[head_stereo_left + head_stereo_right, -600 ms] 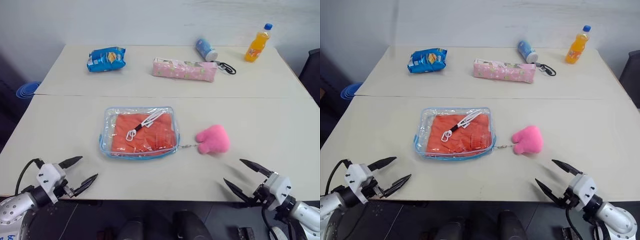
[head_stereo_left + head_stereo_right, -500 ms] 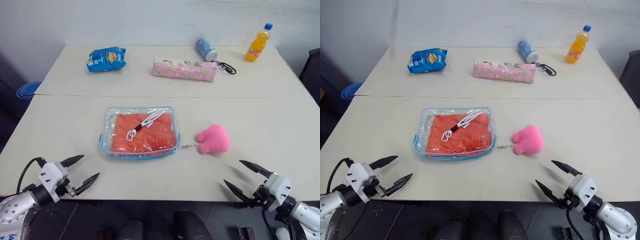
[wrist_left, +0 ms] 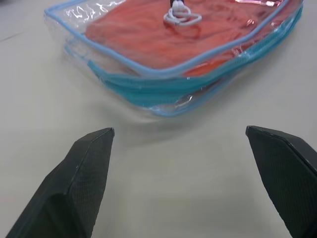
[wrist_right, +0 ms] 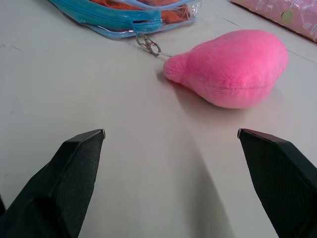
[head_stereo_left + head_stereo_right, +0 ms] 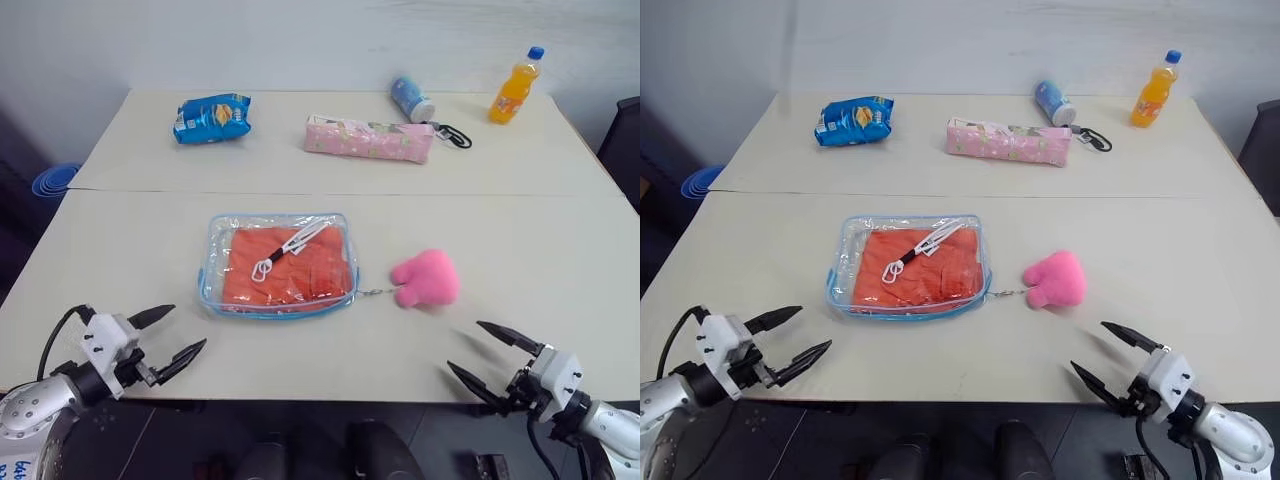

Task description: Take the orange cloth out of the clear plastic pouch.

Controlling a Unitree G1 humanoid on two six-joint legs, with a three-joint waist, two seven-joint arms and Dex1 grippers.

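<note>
Two claws stand wide open and hold nothing. Your left claw (image 5: 168, 334) has crept a little closer to the flat clear plastic pouch with blue trim (image 5: 279, 264). Your right claw (image 5: 494, 353) has hardly moved. You still have the soft orange cloth (image 5: 288, 267) zipped inside the pouch, mid-counter, just left of the pink plush toy (image 5: 427, 279).
</note>
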